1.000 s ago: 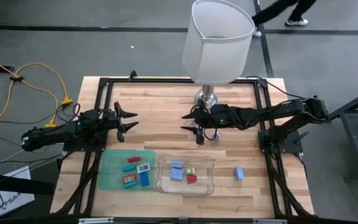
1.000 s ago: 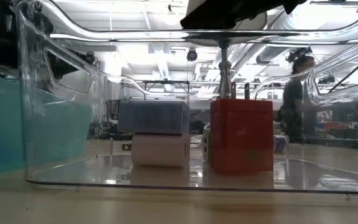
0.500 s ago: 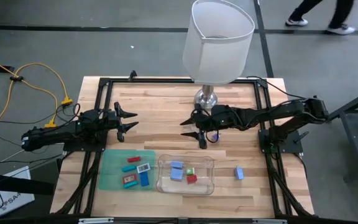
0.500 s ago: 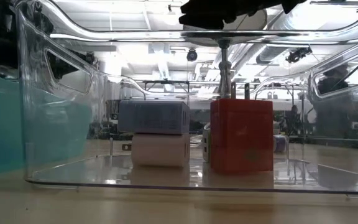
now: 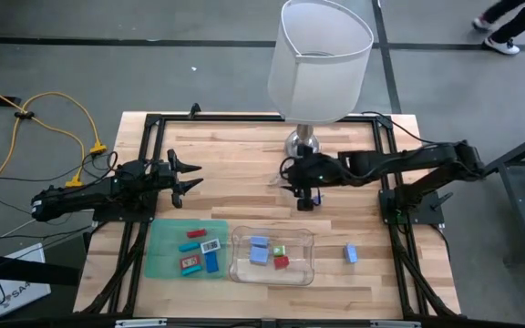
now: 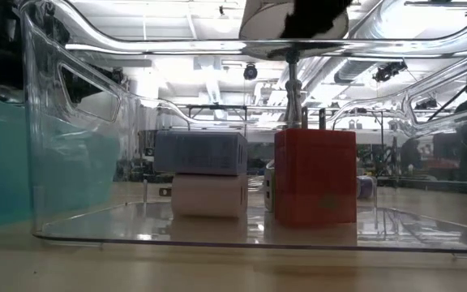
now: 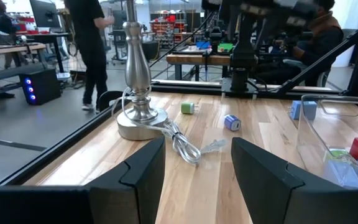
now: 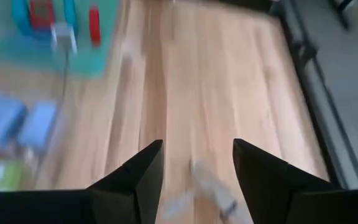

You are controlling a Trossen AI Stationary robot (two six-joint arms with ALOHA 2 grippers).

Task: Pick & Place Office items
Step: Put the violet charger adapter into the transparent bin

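Note:
Several office items lie on the green mat: red, teal, white and blue pieces. In the clear tray lie a blue piece, a green one and a red one. Another blue piece rests on the wood right of the tray. A green piece and a purple one lie near the lamp base. My right gripper hangs open over mid-table, slanting down, touching nothing. My left gripper waits open at the left.
The lamp with its white shade stands at the far middle, and its cord trails over the wood under my right gripper. A black frame borders the table. Bare wood lies between the two grippers.
My right gripper has tipped further downward, and its fingertips have drawn back toward the table's right. It stays open. Nothing on the table has moved.

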